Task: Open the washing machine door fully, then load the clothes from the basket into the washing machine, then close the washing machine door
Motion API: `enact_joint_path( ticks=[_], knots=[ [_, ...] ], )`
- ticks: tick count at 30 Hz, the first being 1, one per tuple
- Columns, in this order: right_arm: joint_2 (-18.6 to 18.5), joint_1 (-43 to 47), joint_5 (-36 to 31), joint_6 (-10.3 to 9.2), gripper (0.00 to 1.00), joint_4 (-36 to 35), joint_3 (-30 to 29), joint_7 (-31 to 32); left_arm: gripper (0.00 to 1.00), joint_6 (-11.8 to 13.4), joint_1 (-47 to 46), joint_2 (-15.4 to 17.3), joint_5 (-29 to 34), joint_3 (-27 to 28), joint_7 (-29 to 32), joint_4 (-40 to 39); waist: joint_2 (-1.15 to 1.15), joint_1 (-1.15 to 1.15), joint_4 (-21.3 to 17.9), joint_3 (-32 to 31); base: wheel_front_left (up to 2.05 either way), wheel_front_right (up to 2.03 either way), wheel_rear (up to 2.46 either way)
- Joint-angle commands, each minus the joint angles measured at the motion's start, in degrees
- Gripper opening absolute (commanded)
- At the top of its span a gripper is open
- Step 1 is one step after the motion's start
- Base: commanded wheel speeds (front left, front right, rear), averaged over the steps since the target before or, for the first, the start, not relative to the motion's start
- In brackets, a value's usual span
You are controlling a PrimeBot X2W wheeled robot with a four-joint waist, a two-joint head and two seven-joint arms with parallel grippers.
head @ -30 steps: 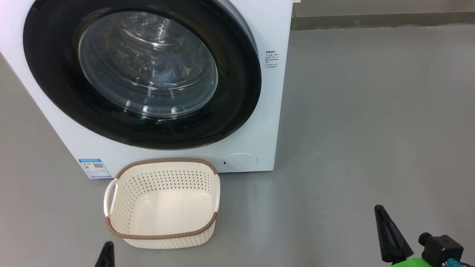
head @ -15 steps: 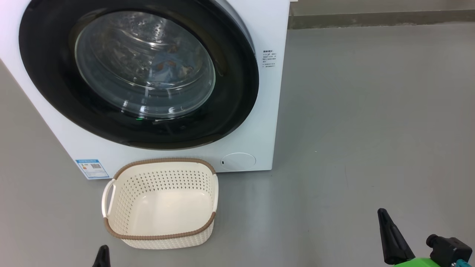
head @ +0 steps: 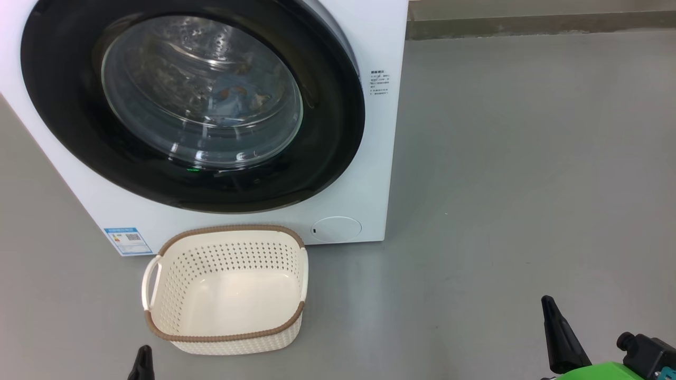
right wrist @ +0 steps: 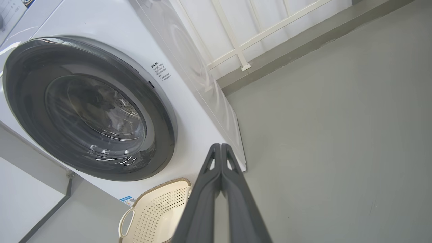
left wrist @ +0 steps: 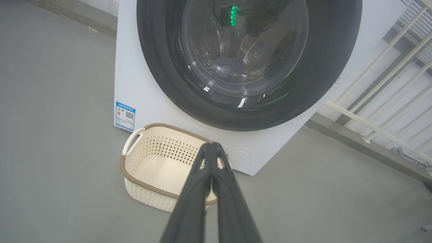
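The white washing machine point(head: 380, 158) stands ahead with its black-rimmed door point(head: 327, 148) closed flat against the front. Through the glass, light-blue clothes point(head: 237, 97) with brown prints lie in the drum. The cream basket point(head: 224, 287) sits on the floor in front of the machine and holds nothing. My left gripper point(head: 142, 356) shows at the bottom left, short of the basket; in its wrist view the left gripper point(left wrist: 212, 145) is shut with nothing in it. My right gripper point(head: 549, 306) hangs at the lower right over bare floor; the right gripper point(right wrist: 220, 146) is shut and holds nothing.
Grey floor point(head: 528, 158) spreads to the right of the machine. A white railing point(left wrist: 381, 111) and a low kerb point(head: 528, 24) run behind. A blue label point(head: 125, 240) and a round filter cap point(head: 336, 228) mark the machine's lower front.
The whole head view has drifted a little left, so the camera moved. Both grippers have sunk slightly toward the bottom edge. Door, basket and clothes keep their places.
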Motion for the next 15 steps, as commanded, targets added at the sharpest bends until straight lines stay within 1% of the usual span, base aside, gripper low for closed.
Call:
enact_joint_path(
  ticks=[1, 15],
  knots=[
    [-0.5, -2.2, 1.7, 0.02, 0.0, -1.2, 0.0, 0.3, 0.0, 0.0, -2.7, 1.0, -1.8, 0.5, 0.4, -0.8, 0.0, -0.01, -0.1, 0.0, 0.0, 0.0, 0.0],
    [-0.6, -3.3, 10.4, 0.03, 0.0, -0.5, -0.3, 2.7, 0.0, -0.1, -4.7, 1.4, -11.3, 0.5, 2.4, 0.3, 0.0, -0.01, -0.5, 0.2, 0.0, 0.0, 0.0]
  ],
)
